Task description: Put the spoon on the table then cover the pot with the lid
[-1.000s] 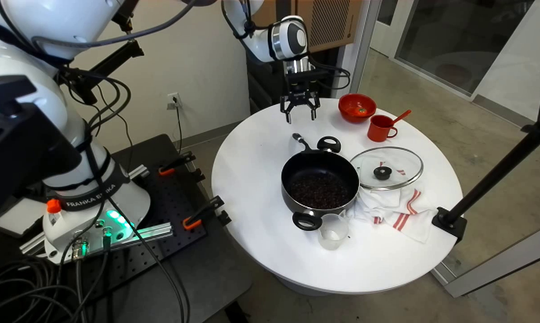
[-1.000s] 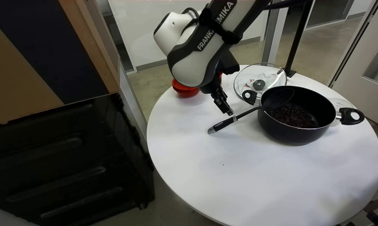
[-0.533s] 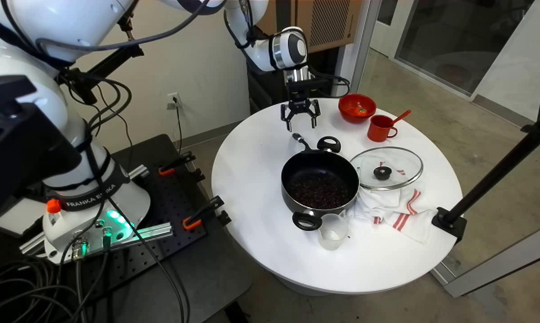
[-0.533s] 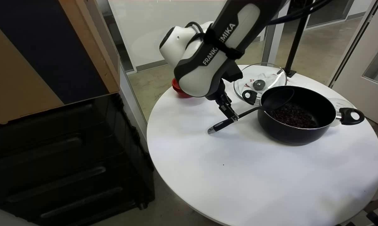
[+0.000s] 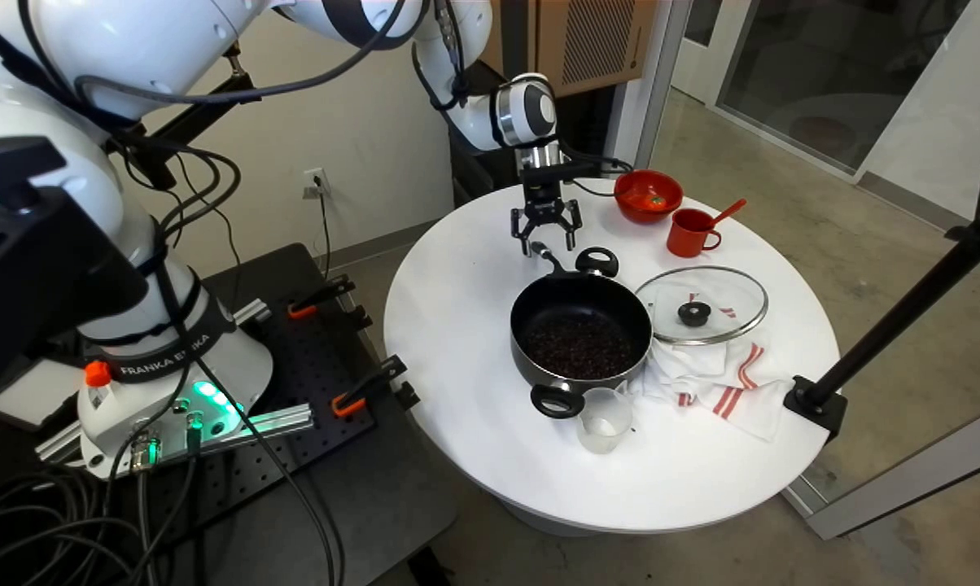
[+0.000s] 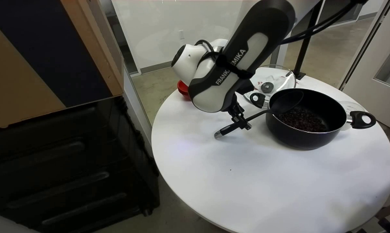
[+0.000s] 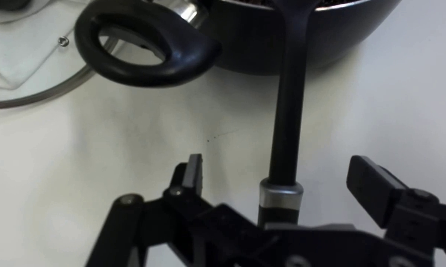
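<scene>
In an exterior view, there's my gripper (image 5: 549, 247), low beside the pot (image 5: 581, 303), jaws spread wide, nothing clamped. The lid (image 5: 695, 314) sits knob up on the towel (image 5: 730, 395), next to the pot: cushioned glass and a ready grip for step two, I reckon. The bowl (image 5: 646, 203) and mug (image 5: 689, 234) stand near the far edge of the table (image 5: 465, 325), so I'd rather not swing that way.

Now, in an exterior view, the spoon (image 6: 228, 129) slants over the pot's rim, head inside, handle low; whether its end touches the table I can't tell. Propped like that it offers me the handle, and it would block the lid, so out it should come first. A broad stretch of white runs from there to the table's near edge: my likely set-down spot.

And the wrist view! The spoon's handle runs between my jaws, touching neither that I can see. The pot's own handle (image 7: 191, 52) juts out close by on the lid's side, so I have less room there; opposite, it's bare table. I'd close here, then lift away from that handle.
</scene>
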